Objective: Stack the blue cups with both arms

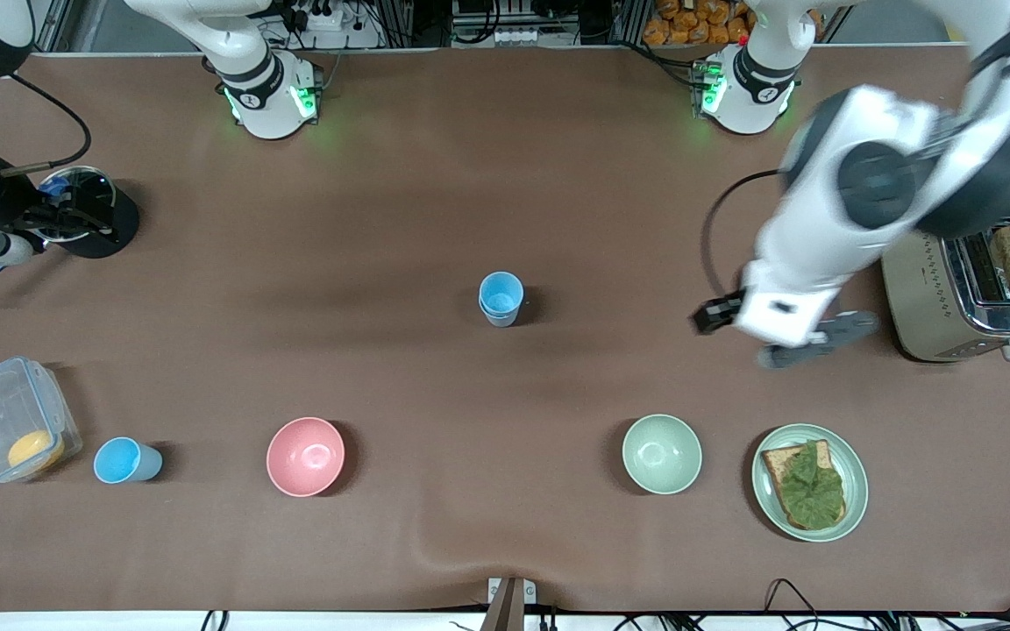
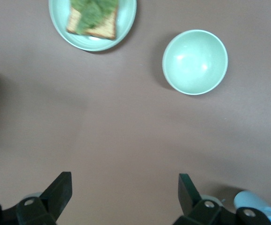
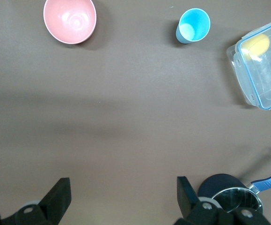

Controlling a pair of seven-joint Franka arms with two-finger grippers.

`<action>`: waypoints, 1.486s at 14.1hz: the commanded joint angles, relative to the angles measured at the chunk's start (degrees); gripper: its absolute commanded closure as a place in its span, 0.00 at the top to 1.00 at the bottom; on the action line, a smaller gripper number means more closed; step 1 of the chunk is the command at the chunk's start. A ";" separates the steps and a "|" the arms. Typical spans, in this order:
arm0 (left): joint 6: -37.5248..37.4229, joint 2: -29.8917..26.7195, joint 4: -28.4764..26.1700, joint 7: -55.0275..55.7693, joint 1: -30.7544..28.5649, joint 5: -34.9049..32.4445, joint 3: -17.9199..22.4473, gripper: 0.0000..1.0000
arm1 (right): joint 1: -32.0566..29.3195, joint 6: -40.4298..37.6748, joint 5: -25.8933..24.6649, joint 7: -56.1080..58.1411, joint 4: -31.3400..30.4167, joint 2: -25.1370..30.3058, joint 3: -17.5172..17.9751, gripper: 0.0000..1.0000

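Two light-blue cups stand nested, one in the other (image 1: 501, 298), at the middle of the table; their edge shows in the left wrist view (image 2: 257, 202). A single blue cup (image 1: 125, 460) stands near the front camera beside a clear box; the right wrist view shows it with a white patch inside (image 3: 193, 26). My left gripper (image 1: 807, 343) is open and empty in the air over bare table beside the toaster (image 2: 124, 190). My right gripper (image 1: 67, 221) is open and empty at the right arm's end of the table, beside a black pot (image 3: 123, 192).
A pink bowl (image 1: 305, 456) and a pale green bowl (image 1: 661, 453) sit near the front camera. A plate with toast and greens (image 1: 809, 482) lies beside the green bowl. A toaster (image 1: 965, 294), a black pot (image 1: 88, 215) and a clear lidded box (image 1: 10, 419) stand at the table's ends.
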State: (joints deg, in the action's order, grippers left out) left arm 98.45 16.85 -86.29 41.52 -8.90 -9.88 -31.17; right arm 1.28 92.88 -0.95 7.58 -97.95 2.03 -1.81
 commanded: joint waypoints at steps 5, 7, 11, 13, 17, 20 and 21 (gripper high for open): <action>-5.46 -7.26 -1.60 -19.60 -10.60 4.86 -0.47 1.00 | 0.56 -0.24 -0.37 0.33 1.27 0.08 -0.12 1.00; -7.13 -8.67 -1.60 -24.70 -11.23 4.95 -0.12 1.00 | 0.74 -0.42 -0.37 0.33 1.54 -0.36 -0.12 1.00; -8.79 -11.47 -1.86 -28.50 2.33 7.40 15.72 1.00 | 0.74 -0.50 -0.37 0.33 1.54 -0.36 -0.12 1.00; -10.55 -13.67 -2.04 -29.30 9.05 11.44 23.84 1.00 | 0.74 -0.42 -0.37 0.33 1.54 -0.36 -0.12 1.00; -12.06 -15.18 -1.78 -30.61 8.90 12.51 24.05 1.00 | 1.18 -0.50 -0.37 0.24 1.54 -0.36 -0.12 1.00; -12.14 -17.19 -1.77 -36.32 8.81 11.90 24.14 1.00 | 1.18 -0.68 -0.37 0.24 1.54 -0.45 -0.12 1.00; -12.14 -17.02 -1.17 -36.33 8.81 11.64 24.31 1.00 | 1.18 -0.68 -0.37 0.24 1.54 -0.45 -0.12 1.00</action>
State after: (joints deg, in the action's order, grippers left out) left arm 86.58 1.86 -86.80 7.25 -0.36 1.34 -7.62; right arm 1.81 93.00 -0.95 7.58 -97.39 1.96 -1.63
